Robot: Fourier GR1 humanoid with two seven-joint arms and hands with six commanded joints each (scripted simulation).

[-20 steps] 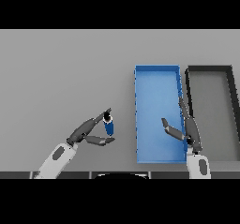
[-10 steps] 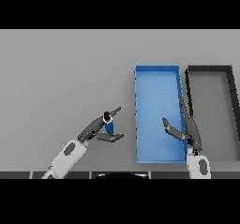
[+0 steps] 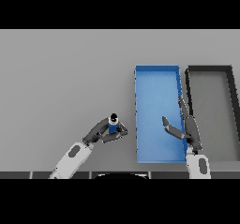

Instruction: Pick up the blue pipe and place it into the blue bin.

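Note:
A short blue pipe (image 3: 113, 125) with a dark top stands upright in my left hand (image 3: 101, 131), whose fingers and thumb are curled round it, just left of the blue bin (image 3: 157, 80). The bin is a long blue tray running away from me, right of the table's middle, with nothing lying in it. My right hand (image 3: 186, 125) hovers over the bin's near right part with straight fingers and the thumb spread, holding nothing.
A dark grey bin (image 3: 210, 70) of the same shape lies right beside the blue one, at the table's right edge. The grey table (image 3: 61, 78) stretches to the left and far side.
My left hand has carried the blue pipe to the right, closer to the blue bin's left wall. The right hand has hardly moved.

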